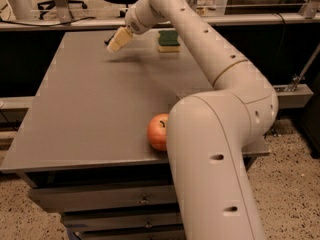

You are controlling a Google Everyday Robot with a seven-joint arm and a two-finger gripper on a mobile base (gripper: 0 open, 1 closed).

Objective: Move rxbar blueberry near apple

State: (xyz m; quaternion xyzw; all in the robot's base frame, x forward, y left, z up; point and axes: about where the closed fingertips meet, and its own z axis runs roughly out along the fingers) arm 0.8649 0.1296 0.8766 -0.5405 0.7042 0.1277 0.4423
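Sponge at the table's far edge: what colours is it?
Sponge: green top, yellow base, in the camera view; the hand hovers beside it.

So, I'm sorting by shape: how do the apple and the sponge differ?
The apple is round and red-orange; the sponge is a flat block, green over yellow. The apple sits at the near edge against the arm, the sponge at the far edge, beside the tool. Both rest on the table.

You have no readable text, label, brand or number here: none on the gripper [116, 43] above the table's [75, 109] far side, the sponge [169, 40] beside it, or the apple [159, 132] well short of it.
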